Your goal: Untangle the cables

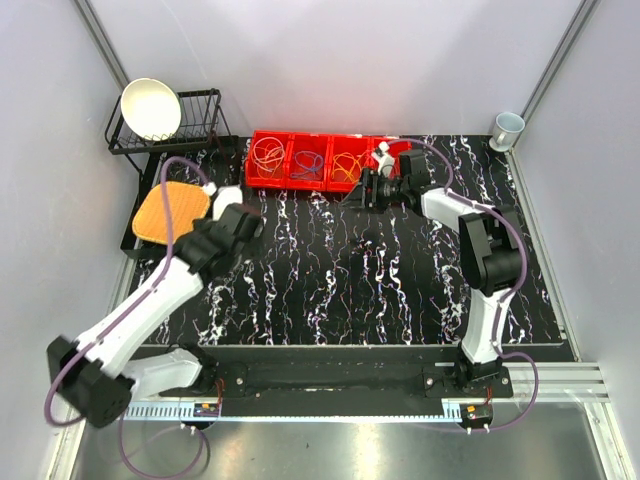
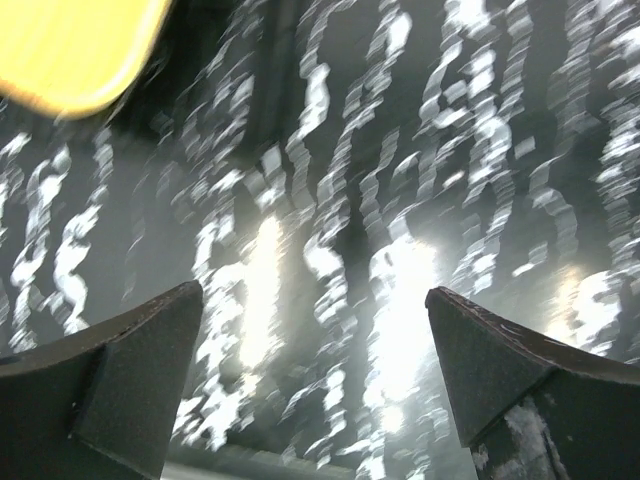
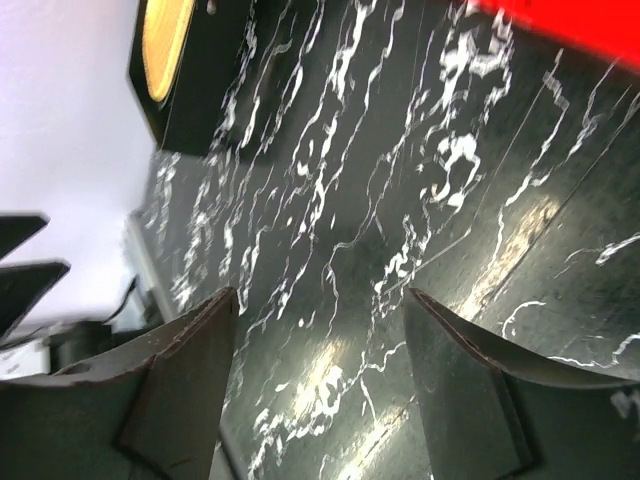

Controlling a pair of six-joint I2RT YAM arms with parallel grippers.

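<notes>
1. Dark fingers [image 2: 130, 390] of the left hand [image 2: 315, 380] fill the bottom of its wrist view. They are spread wide with nothing between them, and only the black marbled desk [image 2: 330, 200] lies beneath, smeared by blur.
2. Equally close in its own view, the right hand [image 3: 320, 385] is released too. Its jaws stand apart over bare desk and grip nothing, and a strip of the red tray [image 3: 570, 25] shows in the upper right corner.
3. From above, the left hand [image 1: 243, 222] hangs over the left part of the desk, just beside an orange square pad [image 1: 170, 210].
4. Seen from the same height, the right hand [image 1: 366, 190] sits just in front of the red tray [image 1: 290, 139], towards its right end.
5. All the cables [image 1: 307, 163] that show lie inside the tray, one coil to a compartment — a pale loop [image 1: 267, 152] leftmost, a blue-purple loop next, an orange-yellow loop [image 1: 346, 166] third. The right arm partly hides the rightmost compartment, so its contents cannot be told.
6. At the back left stands a wire rack [image 1: 200, 120] holding a white bowl [image 1: 150, 108], and a pale cup [image 1: 507, 128] stands at the back right corner.
</notes>
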